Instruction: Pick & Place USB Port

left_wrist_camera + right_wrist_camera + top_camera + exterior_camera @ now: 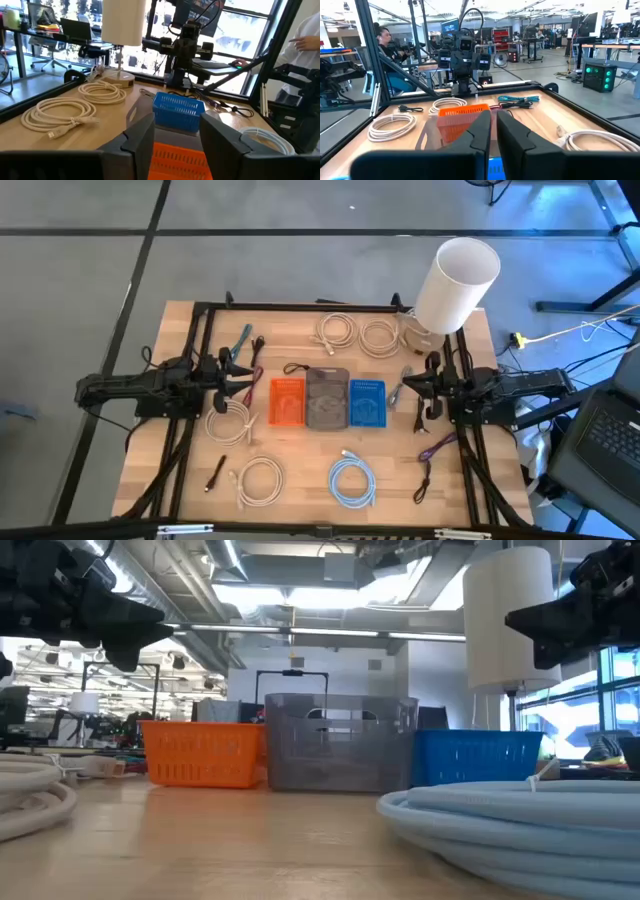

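Here the left gripper (247,384) hangs above the table (300,455) with its fingers (137,140) only partly open and nothing between them; straight ahead of its tips sits the orange bin (287,401), then the grey bin (327,397) and the blue bin (367,402) in a touching row. Just under and a little behind this gripper lies a cream cable coil (229,422), and off to one side, toward the table's far edge, a teal cable (241,341), a black one and a separate red one (257,347). The right gripper (408,386) faces it from the other end of the row, its fingers (482,131) drawn narrow with only a slim gap, holding nothing; the blue bin is just ahead of its tips. A small grey cable (400,383) lies on the wood beside that gripper, touching neither finger as far as can be seen. Behind it a purple cable (437,448) trails off, and a white lamp (455,285) stands at the corner nearby. Two more cream coils (357,332) lie beyond the bins, a light-blue coil (352,482) and another cream coil (260,480) on the near side. Which item is the USB port cannot be told; nothing is seen in the bins. A person (387,47) sits in the room beyond the table.
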### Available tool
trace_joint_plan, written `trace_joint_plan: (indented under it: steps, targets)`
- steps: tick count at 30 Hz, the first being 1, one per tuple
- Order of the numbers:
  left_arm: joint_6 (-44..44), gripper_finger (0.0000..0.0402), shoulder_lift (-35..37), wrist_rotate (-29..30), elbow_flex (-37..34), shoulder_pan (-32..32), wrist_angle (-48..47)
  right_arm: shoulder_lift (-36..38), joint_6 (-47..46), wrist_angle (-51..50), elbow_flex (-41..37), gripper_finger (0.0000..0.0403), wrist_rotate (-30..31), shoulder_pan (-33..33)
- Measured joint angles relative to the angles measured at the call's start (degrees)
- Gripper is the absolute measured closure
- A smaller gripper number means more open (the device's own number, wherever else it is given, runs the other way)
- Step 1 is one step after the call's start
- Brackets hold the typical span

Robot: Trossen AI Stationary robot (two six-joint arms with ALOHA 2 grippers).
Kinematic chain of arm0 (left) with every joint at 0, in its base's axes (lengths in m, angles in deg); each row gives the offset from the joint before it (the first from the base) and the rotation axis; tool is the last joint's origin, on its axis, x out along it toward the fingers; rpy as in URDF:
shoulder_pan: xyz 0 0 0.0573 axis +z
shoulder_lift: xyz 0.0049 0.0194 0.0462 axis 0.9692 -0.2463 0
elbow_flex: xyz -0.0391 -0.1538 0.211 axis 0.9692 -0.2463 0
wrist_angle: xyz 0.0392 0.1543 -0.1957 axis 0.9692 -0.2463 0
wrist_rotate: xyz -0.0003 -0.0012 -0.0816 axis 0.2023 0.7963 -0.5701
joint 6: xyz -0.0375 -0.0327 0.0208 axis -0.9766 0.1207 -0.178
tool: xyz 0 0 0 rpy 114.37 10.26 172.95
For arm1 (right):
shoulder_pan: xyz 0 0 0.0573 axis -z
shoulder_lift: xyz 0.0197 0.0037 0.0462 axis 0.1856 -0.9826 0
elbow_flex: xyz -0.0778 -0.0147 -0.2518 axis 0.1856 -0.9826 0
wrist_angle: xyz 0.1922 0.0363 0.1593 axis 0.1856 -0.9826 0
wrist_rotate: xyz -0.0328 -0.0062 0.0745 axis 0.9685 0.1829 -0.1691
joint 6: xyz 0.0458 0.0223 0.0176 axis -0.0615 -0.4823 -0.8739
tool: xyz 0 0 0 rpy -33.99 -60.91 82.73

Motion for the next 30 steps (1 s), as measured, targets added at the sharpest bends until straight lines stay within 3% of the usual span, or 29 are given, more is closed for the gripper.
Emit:
trace_joint_plan:
  steps: [30]
  targets:
    - [0.0,0.0254,0.0,0.0,0.0,0.0,0.0,0.0,0.0,0.0,0.0,0.037,0.0,0.0]
